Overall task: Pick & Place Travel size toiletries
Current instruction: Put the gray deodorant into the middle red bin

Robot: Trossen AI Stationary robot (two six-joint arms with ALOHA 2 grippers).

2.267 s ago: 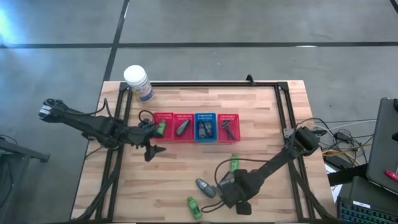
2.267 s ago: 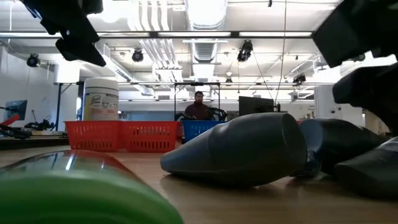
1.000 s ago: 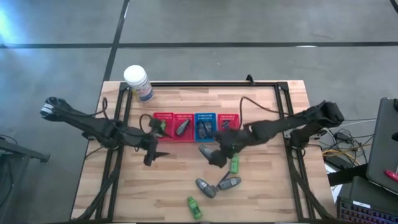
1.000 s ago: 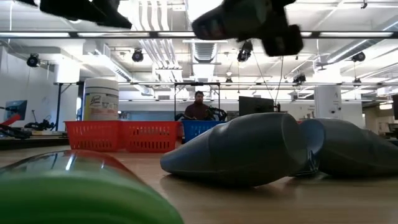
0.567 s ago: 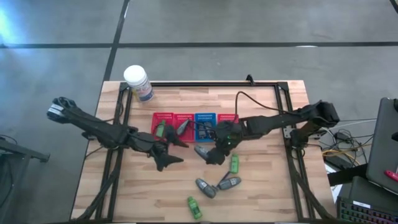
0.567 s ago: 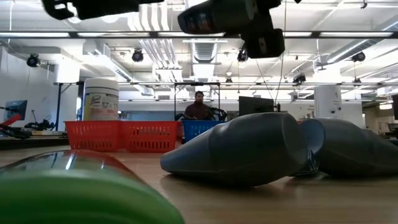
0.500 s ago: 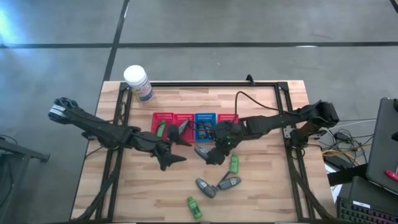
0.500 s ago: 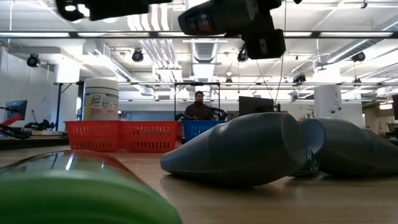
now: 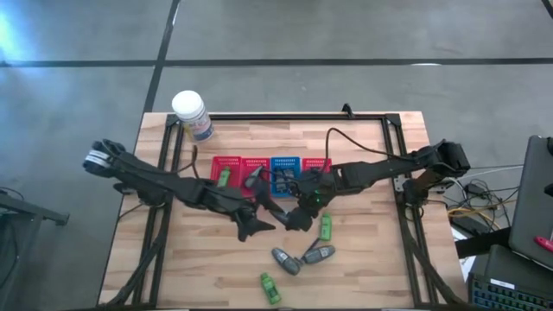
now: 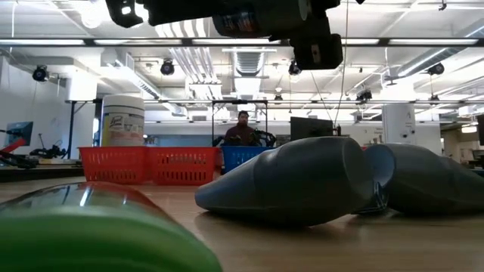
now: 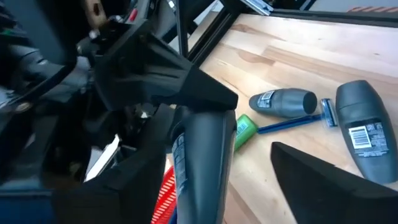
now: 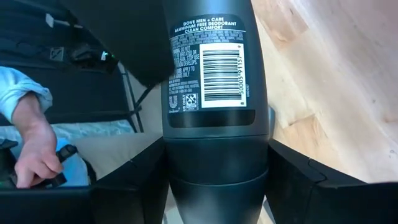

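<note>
The white-lidded jar [image 9: 191, 115] at the bench's [image 9: 363, 276] far left corner carries a label whose writing is too small to read. In front of it runs a row of slotted baskets: a red basket [image 9: 226, 169] with a green bottle [image 9: 224, 177] in it, a second red basket [image 9: 255, 164], a blue basket [image 9: 285, 175] and a third red basket [image 9: 317, 163]. The left end effector [image 9: 262, 211] reaches in just in front of the baskets, its fingers [image 11: 323, 177] spread apart and holding nothing, close beside the tube the other arm carries. The right end effector [image 9: 298, 213] is pinched on a dark deodorant tube [image 12: 214, 93], held above the bench in front of the blue basket; its label reads "DOVE MEN + CARE ALUMINUM FREE DEODORANT CLEAN COMFORT" above a barcode. On the bench nearer the front lie a small green bottle [image 9: 270, 288], a grey rounded tube [image 9: 285, 260], another grey tube [image 9: 319, 254] with a thin blue razor [image 11: 292, 123] between them, and a second green bottle [image 9: 327, 226]. In the right wrist view a person's hand [image 12: 32, 146] with a light blue sleeve shows beyond the bench
</note>
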